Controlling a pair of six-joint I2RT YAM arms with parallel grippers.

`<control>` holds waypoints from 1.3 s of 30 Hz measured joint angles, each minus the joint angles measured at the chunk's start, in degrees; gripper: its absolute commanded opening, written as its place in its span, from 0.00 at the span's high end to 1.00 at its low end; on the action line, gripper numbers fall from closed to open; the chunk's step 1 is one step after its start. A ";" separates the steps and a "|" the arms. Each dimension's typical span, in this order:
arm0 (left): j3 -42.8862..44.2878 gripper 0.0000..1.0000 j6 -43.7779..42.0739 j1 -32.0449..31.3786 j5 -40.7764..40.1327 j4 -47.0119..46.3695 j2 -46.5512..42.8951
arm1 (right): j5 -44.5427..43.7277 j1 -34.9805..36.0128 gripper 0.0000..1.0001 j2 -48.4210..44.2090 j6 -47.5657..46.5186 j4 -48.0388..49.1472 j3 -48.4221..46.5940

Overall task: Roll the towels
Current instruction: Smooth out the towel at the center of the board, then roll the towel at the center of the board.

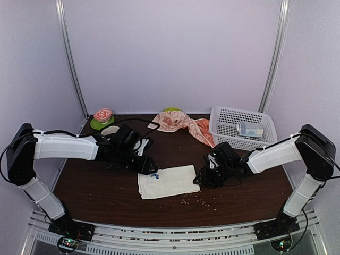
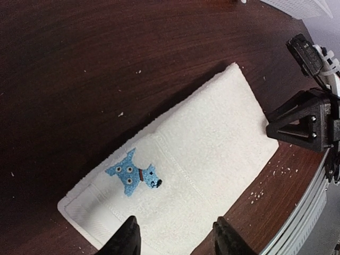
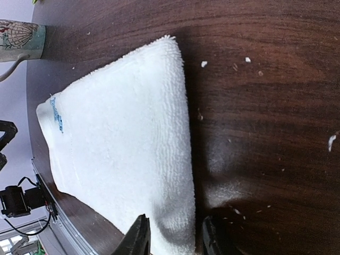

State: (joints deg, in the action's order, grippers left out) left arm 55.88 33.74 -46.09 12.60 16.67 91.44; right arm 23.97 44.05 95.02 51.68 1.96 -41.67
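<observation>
My left claw [image 1: 150,169] [image 2: 178,234] hangs low over one short end of the cream towel [image 1: 167,181] [image 2: 202,154] [image 3: 122,138]. Its fingers [image 2: 127,238] are parted and clamp nothing. The towel's hem lies right under the gap, and the stitched blue dog [image 2: 135,175] [image 1: 154,174] sits just ahead of my fingertips. The towel lies flat and unrolled on the dark table [image 1: 95,186], stretching away from this claw toward my other one.

My right claw [image 1: 201,179] [image 3: 175,234] is down at the opposite short end. Its fingers [image 3: 139,236] are spread too, straddling the towel's fluffy edge: cloth lies under one finger and bare wood under the other, so nothing is pinched. Pale crumbs [image 1: 199,201] are scattered on the wood just beside this claw, on its near side.

The rabbit-print towel [image 1: 183,125] lies crumpled well beyond both claws at the back of the table, one end draped against the white basket [image 1: 228,119]. The basket holds a pale packet [image 1: 249,129]. Far past my left claw stands a patterned cup [image 1: 102,115] [image 3: 21,37].
</observation>
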 measured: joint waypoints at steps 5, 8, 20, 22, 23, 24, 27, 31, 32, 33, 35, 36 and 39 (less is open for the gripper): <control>-0.20 0.58 0.00 0.00 -0.87 -1.16 1.42 | -0.17 0.35 0.93 1.03 0.63 1.11 -0.07; -0.79 0.59 -0.04 0.00 -2.01 -1.22 2.97 | -1.70 0.35 1.00 1.01 1.25 1.01 0.57; -1.05 0.60 -1.36 -3.30 -2.60 -2.05 6.93 | -16.22 0.48 1.00 -12.22 -8.90 -21.20 -1.57; -0.17 0.61 -1.27 -4.46 -1.62 -3.02 8.33 | -19.15 0.57 1.00 -14.56 -11.61 -26.45 -4.07; 0.20 0.61 -1.14 -4.87 -0.94 -3.72 8.96 | -20.48 0.63 1.00 -15.34 -12.83 -28.61 -5.40; 0.46 0.61 -0.98 -5.11 -0.48 -4.22 9.42 | -21.51 0.76 1.00 -15.72 -13.81 -30.14 -6.47; 1.29 0.61 -0.37 -5.25 0.85 -5.88 10.60 | -24.46 1.55 1.00 -15.45 -16.09 -34.21 -9.70; 2.32 0.61 -0.04 -5.25 1.62 -6.47 10.78 | -26.29 3.87 1.00 -12.15 -17.66 -36.37 -12.26; 2.54 0.61 0.00 -5.25 1.68 -6.58 10.78 | -26.45 4.59 1.00 -10.97 -17.94 -36.50 -12.70; 2.64 0.61 0.02 -5.25 1.77 -6.67 10.78 | -26.45 5.31 1.00 -9.84 -18.23 -36.52 -13.07; 2.67 0.61 0.07 -5.25 1.81 -6.88 10.78 | -26.38 6.71 1.00 -7.82 -18.58 -36.46 -13.68; 2.67 0.61 0.11 -5.25 1.84 -6.82 10.78 | -26.32 7.30 1.00 -6.95 -18.75 -36.44 -13.94; 2.67 0.61 0.28 -5.25 2.21 -7.17 10.80 | -25.79 8.63 1.00 -5.35 -18.84 -35.93 -14.25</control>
State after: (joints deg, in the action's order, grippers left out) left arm 58.54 34.02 -51.33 14.81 9.50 102.24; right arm -1.83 52.69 89.67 32.84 -33.98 -55.92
